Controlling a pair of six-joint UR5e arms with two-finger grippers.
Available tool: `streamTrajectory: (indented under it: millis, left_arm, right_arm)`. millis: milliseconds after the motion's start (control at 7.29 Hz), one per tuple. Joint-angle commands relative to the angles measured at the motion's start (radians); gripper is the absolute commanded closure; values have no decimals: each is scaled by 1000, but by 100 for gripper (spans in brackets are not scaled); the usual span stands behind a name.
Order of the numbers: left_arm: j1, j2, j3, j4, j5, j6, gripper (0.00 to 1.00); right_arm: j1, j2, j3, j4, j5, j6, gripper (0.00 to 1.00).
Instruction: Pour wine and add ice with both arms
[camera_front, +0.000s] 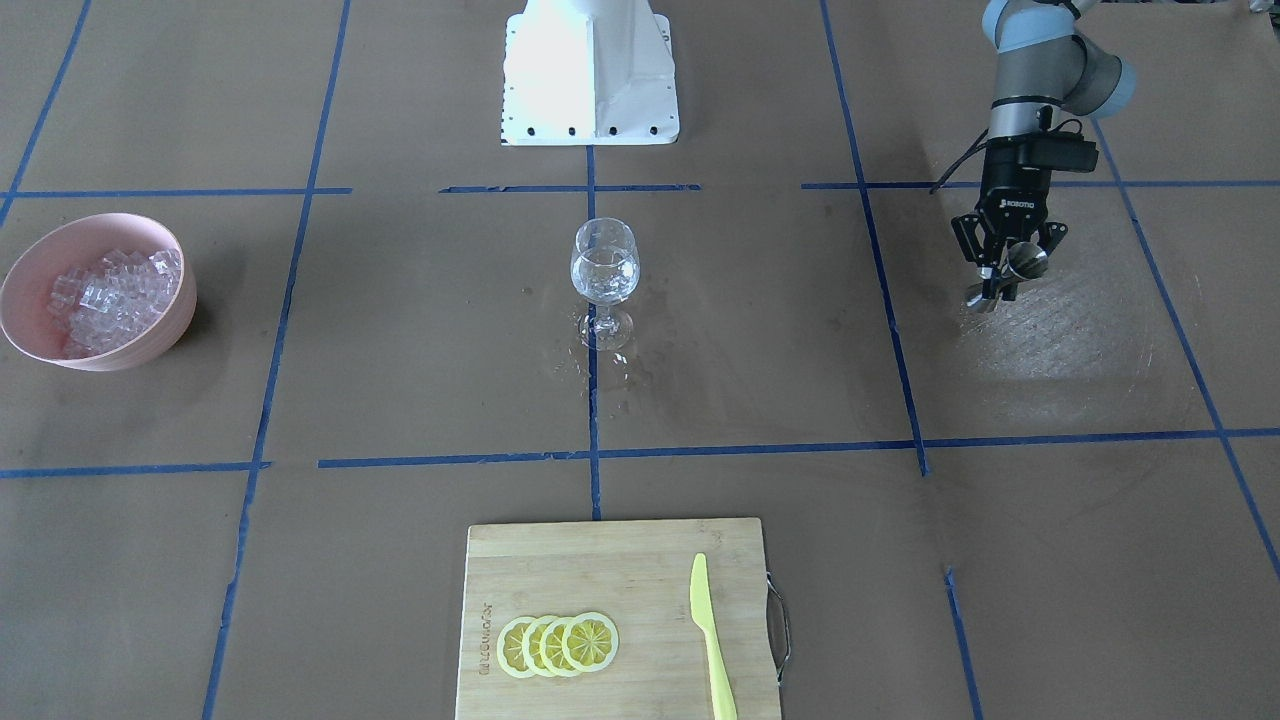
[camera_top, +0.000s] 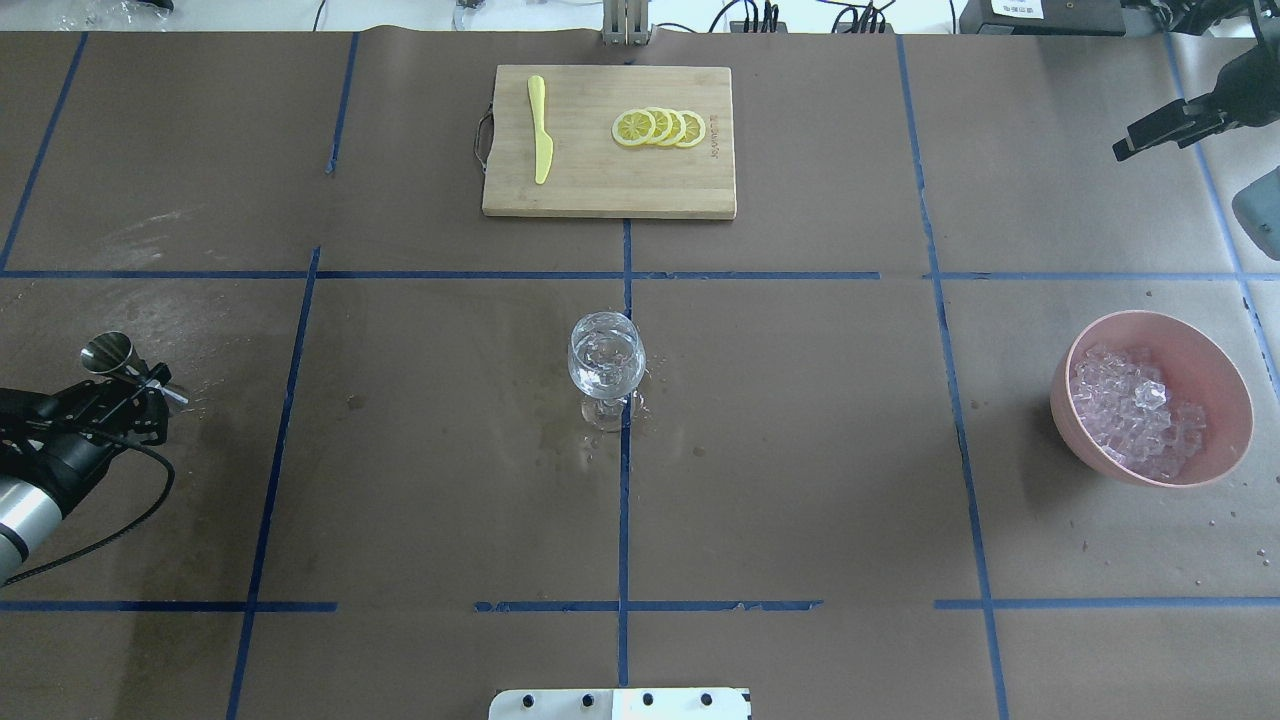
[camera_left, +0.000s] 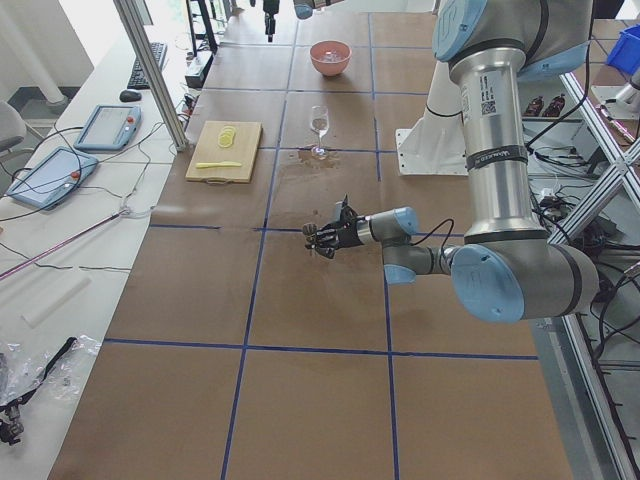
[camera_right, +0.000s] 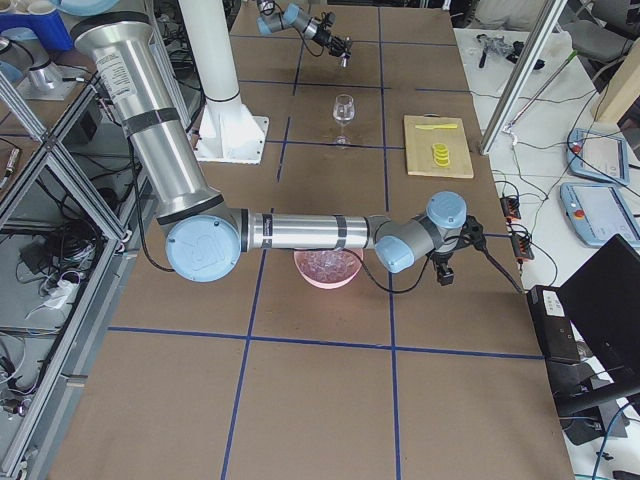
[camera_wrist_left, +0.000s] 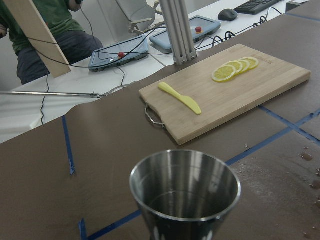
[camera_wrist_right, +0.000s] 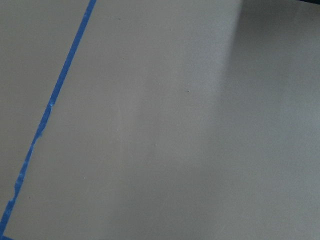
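The left tool (camera_front: 1005, 280) pinches the metal cup (camera_wrist_left: 185, 195) and should lower it upright onto the counter (camera_front: 1050, 400) before releasing; whether the right tool (camera_right: 444, 274) is spread I cannot tell.

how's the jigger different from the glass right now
The jigger is shiny opaque metal; the glass is clear. The jigger is held in the left gripper, off to the robot's left; the glass stands by itself at the centre of the table. The jigger's cup looks empty; the glass holds some wine. Both are small open-topped vessels.
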Motion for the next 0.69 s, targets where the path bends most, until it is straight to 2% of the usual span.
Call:
streamTrajectory:
  millis: [0,549]
  left_arm:
    - [7,30,30,-28,11,-59,100]
    - [85,29,49,-26,42,-124,100]
  right_arm:
    - [0,1,2,0,0,0,0]
    - [0,3,2,0,0,0,0]
